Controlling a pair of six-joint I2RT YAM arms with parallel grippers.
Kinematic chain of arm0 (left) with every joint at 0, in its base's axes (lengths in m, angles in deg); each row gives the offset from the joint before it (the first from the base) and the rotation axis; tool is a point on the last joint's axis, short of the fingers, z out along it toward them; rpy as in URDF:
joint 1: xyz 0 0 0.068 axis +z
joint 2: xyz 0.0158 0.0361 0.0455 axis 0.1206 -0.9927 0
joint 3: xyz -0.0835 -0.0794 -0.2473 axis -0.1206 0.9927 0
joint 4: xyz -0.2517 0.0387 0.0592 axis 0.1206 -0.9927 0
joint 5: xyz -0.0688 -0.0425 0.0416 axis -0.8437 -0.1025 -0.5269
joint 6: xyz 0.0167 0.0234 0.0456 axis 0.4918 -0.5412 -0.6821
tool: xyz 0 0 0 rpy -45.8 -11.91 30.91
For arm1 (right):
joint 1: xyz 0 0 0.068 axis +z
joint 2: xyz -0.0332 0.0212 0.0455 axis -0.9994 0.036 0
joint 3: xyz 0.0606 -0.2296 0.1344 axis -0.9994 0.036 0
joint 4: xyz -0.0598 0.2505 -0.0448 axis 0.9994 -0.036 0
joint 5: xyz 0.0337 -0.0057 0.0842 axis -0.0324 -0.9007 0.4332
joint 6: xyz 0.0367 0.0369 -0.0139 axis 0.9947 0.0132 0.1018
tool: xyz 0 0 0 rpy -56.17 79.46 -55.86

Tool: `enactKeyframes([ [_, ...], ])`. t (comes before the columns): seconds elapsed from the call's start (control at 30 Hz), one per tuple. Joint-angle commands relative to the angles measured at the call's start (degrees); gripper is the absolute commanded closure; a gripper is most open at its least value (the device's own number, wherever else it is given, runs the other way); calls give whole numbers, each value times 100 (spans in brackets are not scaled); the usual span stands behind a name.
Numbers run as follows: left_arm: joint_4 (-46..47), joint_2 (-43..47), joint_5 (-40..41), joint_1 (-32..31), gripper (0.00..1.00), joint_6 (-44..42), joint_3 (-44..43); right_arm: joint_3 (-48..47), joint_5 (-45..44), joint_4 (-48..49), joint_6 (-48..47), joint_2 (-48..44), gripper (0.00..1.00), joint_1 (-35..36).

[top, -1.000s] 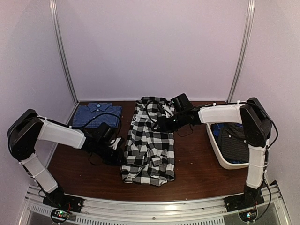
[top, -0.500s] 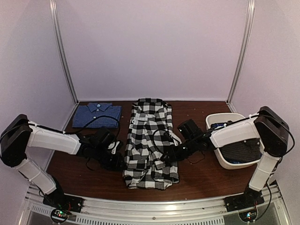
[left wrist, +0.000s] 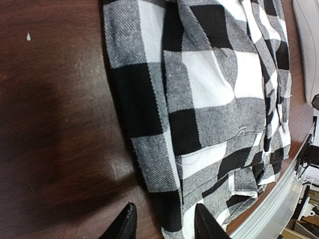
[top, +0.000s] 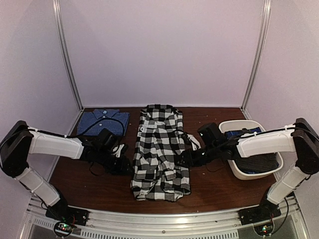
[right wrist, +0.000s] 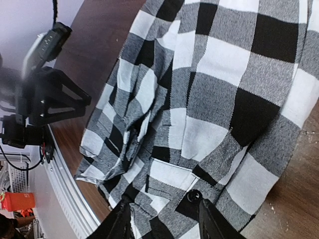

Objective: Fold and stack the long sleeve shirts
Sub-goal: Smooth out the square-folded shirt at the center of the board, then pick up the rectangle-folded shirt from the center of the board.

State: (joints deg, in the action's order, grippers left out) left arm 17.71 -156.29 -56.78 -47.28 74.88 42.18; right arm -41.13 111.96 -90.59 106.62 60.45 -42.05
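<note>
Currently: checked shirt (top: 159, 149), sides folded in, long strip. Left gripper (left wrist: 164, 215), right gripper (right wrist: 162, 214): jaws parted, nothing clamped. Next, likely: grasp hem (top: 159, 193), fold toward collar (top: 160, 108).

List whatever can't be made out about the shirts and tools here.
- Top view: the dark shirt in the basket is partly covered by the right arm, and its pattern is too small to read.
- Left wrist view: the left tool is cut off by the bottom edge, so contact with the checked shirt is unclear.
- Right wrist view: the right tool is cut off likewise; only its tips show.
</note>
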Motion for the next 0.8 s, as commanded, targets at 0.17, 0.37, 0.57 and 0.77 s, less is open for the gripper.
enactKeyframes([
  [0.17,495,-207,-896,227,54,-300,157,828,-330,-231,242,-797,40,-133],
  [0.37,766,-321,-1291,230,53,-220,350,1377,-21,285,533,-817,36,-142],
  [0.57,882,-418,-1438,230,54,-70,488,1626,292,998,896,-574,37,-153],
  [0.77,963,-638,-1394,230,57,26,495,1692,482,1482,1097,-258,38,-150],
])
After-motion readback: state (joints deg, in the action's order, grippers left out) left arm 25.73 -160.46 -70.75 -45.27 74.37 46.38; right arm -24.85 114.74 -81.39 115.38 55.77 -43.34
